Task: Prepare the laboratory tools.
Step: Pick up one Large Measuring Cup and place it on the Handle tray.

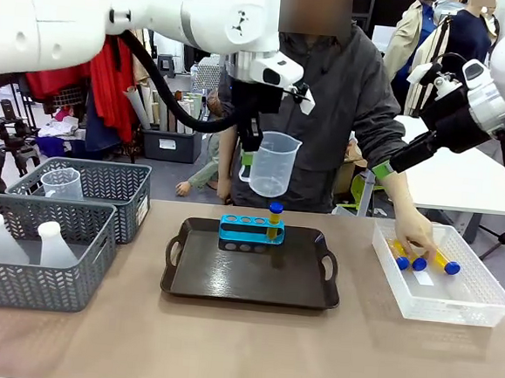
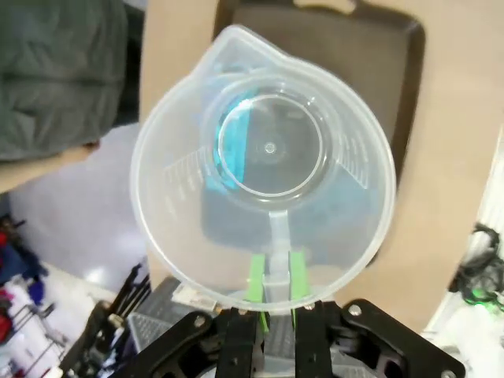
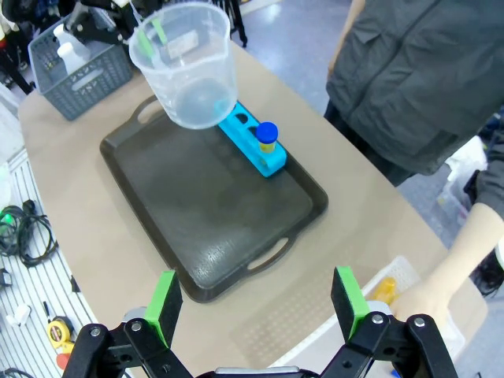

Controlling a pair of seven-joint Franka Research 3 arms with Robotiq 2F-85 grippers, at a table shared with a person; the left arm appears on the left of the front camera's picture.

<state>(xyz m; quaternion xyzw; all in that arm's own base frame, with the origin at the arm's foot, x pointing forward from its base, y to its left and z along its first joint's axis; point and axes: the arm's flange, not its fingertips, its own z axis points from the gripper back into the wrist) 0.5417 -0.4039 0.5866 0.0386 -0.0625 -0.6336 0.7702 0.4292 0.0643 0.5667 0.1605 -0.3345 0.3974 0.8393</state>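
My left gripper (image 1: 248, 156) is shut on the handle of the clear measuring beaker (image 1: 274, 164), holding it upright in the air above the far edge of the dark tray (image 1: 201, 281). In the left wrist view the green pads (image 2: 256, 277) clamp the beaker (image 2: 268, 157) handle. One yellow tube (image 1: 275, 219) with a blue cap stands in the blue rack (image 1: 245, 232). The person's hand (image 1: 415, 237) rests on more yellow tubes (image 1: 444, 261) in the clear bin (image 1: 471, 307). My right gripper (image 3: 256, 303) hangs open and empty above the bin. Two white flasks (image 1: 56, 244) stand in the near grey basket.
Two grey baskets (image 1: 93, 216) sit at the left; the far one holds a second clear beaker (image 1: 61, 181). The person stands across the table behind the tray. Bare tabletop (image 1: 240, 346) lies in front of the tray.
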